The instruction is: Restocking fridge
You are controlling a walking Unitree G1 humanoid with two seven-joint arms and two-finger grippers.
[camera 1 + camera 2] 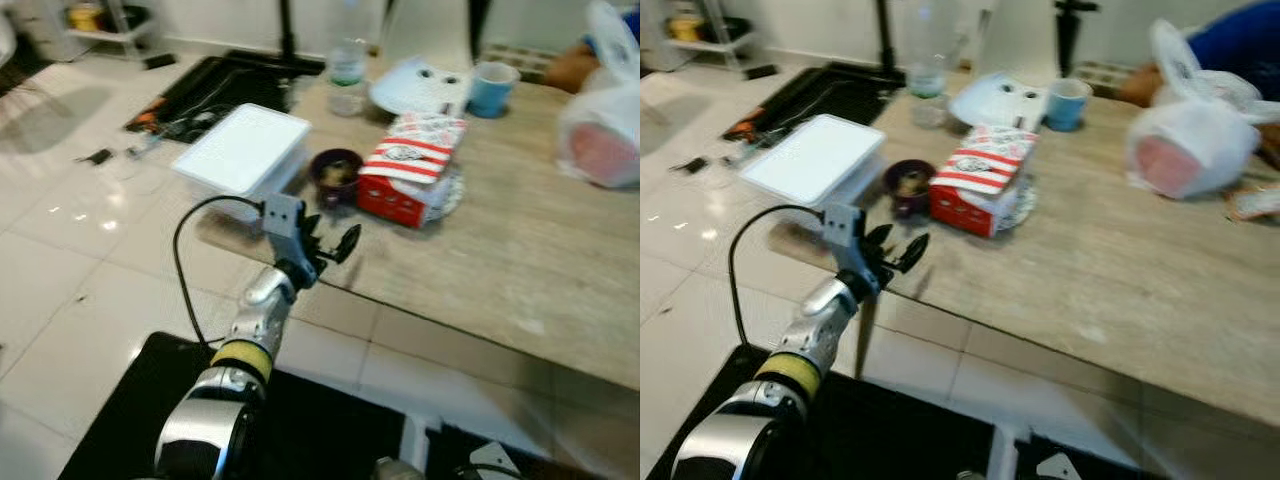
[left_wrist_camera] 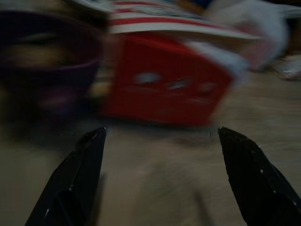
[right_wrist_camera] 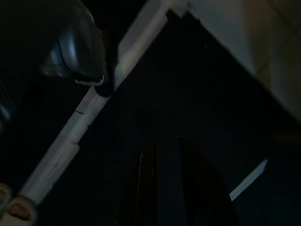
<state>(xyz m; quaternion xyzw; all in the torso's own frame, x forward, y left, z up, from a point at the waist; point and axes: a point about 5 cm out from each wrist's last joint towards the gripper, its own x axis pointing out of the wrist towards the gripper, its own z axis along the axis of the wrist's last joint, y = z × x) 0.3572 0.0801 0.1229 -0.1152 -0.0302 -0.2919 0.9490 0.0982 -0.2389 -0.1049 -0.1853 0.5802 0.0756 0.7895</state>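
Observation:
My left gripper (image 1: 330, 245) is open and hovers at the near left edge of a wooden table (image 1: 520, 260). Just beyond it stand a dark purple bowl (image 1: 336, 172) and a red-and-white striped box (image 1: 412, 165). In the left wrist view the box (image 2: 164, 80) and the bowl (image 2: 42, 56) lie blurred ahead of the two spread fingertips (image 2: 80, 179), with bare tabletop between them. A white lidded container (image 1: 243, 150) rests on the table's left corner. The right wrist view is very dark; my right gripper (image 3: 164, 188) hangs idle over a black surface.
At the table's far side are a clear water bottle (image 1: 347, 70), a white plate (image 1: 420, 88), a blue cup (image 1: 491, 88) and a white plastic bag (image 1: 605, 130). A person's hand (image 1: 570, 68) rests at the far right. White tile floor (image 1: 80, 250) lies to the left.

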